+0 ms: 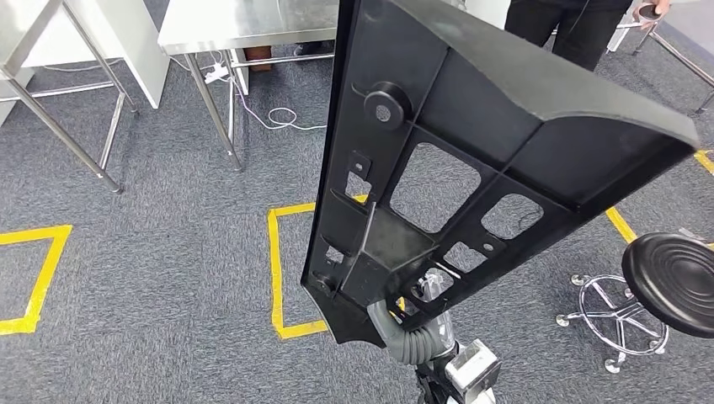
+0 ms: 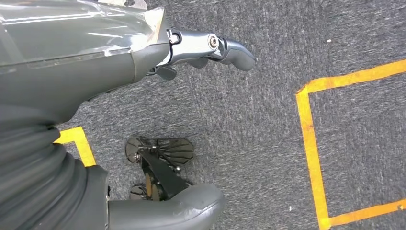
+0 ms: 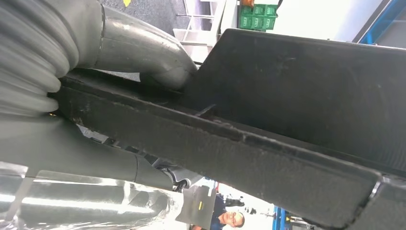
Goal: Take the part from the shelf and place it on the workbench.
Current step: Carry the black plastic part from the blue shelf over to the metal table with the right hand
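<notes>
- While the right hand (image 1: 418, 324) grips the part (image 1: 471, 160) at its lower end, the step in hand looks to be the carrying one: the part is off the shelf and not yet on the bench (image 1: 244, 21).
- In the right wrist view the thick grey thumb (image 3: 143, 52) lies on one side of the part's edge and the fingers (image 3: 119, 167) on the other, so the hold is a clamp around the rim.
- The left hand (image 2: 206, 50) hangs over the grey carpet (image 2: 249, 120), holds nothing, and its fingers are a little curled but apart.
- The part is held up in the air in front of the robot, tilted, above the carpet and the yellow tape marks (image 1: 278, 269).
- It is a long, flat, black plastic panel, wider at the far end, with ribs, several cut-out windows and a round boss (image 1: 386, 103) on the side facing the camera.
- The next move, as I judge it, calls for walking to the steel bench ahead and then lowering the panel flat on its top.
- A black stool (image 1: 674, 282) stands on the right, and a person (image 1: 572, 25) is near the bench, so the long panel needs room when it swings.
</notes>
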### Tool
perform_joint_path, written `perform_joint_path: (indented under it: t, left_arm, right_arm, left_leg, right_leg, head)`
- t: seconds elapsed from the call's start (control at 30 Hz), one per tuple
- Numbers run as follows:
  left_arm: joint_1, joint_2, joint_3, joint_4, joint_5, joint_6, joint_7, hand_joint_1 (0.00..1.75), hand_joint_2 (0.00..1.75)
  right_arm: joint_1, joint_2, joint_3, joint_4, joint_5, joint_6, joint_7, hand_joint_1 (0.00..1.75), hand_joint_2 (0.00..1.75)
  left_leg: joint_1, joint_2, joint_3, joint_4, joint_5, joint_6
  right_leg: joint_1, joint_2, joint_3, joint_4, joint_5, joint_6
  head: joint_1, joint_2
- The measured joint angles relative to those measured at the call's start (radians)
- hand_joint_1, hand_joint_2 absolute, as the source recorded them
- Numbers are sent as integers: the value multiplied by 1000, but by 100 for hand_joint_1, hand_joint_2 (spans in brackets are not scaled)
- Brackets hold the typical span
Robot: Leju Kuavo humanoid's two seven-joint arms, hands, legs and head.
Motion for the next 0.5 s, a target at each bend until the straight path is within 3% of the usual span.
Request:
perform_joint_path:
  t: [0.1, 0.13, 0.17, 0.2, 0.27, 0.3, 0.37, 0.43, 0.5]
  left_arm:
    - [0, 0, 0, 1, -2, -2, 0, 0, 175]
    - [0, 0, 0, 1, -2, -2, 0, 0, 175]
    - [0, 0, 0, 1, -3, -2, 0, 0, 175]
    - [1, 0, 0, 2, -3, -2, 0, 0, 175]
    - [1, 1, 0, 4, -5, -2, 0, 0, 175]
    - [1, 2, 0, 5, -5, -2, 0, 0, 175]
    - [0, 5, 0, 6, -5, 0, 0, 0, 175]
    - [0, 6, 0, 7, -6, 1, 0, 0, 175]
    - [0, 6, 0, 8, -8, 3, 0, 0, 175]
  right_arm:
    - [5, -3, 1, 0, 4, -7, -1, 175, 175]
    - [9, -5, 1, 0, 5, -9, -1, 175, 175]
    - [13, -7, 0, 0, 5, -10, -1, 175, 175]
    - [15, -9, 0, 0, 6, -11, -1, 175, 175]
    - [16, -11, 0, 0, 6, -12, -2, 175, 175]
    - [17, -11, 0, 0, 6, -12, -4, 175, 175]
    - [20, -12, 0, 1, 7, -13, -7, 175, 175]
    - [22, -11, 0, 1, 7, -14, -9, 175, 175]
    - [21, -11, 0, 1, 7, -14, -10, 175, 175]
  left_leg:
    - [4, 11, 14, -13, 1, 3]
    - [5, 14, 15, -13, -1, 2]
    - [6, 14, 17, -13, -3, -1]
    - [9, 14, 19, -12, -7, -5]
    - [13, 12, 25, -5, -18, -19]
    - [13, 10, 25, 2, -27, -28]
    - [13, 8, 23, 13, -40, -42]
    - [18, 8, 24, 15, -46, -48]
    - [23, 36, 14, 47, -61, -55]
  right_leg:
    - [0, -18, -92, 174, -68, -8]
    - [-2, -20, -122, 225, -82, -5]
    - [-5, -21, -135, 241, -81, 1]
    - [-9, -22, -128, 221, -64, 12]
    - [-20, -21, -66, 92, -9, 35]
    - [-23, -19, -35, 32, 11, 38]
    - [-21, -14, -4, -21, 22, 25]
    - [-15, -15, 0, -19, 19, 4]
    - [-14, -20, 8, -19, 13, -11]
  head:
    - [4, 0]
    - [5, 0]
    - [5, 0]
    - [6, 0]
    - [7, 0]
    - [8, 0]
    - [8, 0]
    - [5, 0]
    - [3, 0]
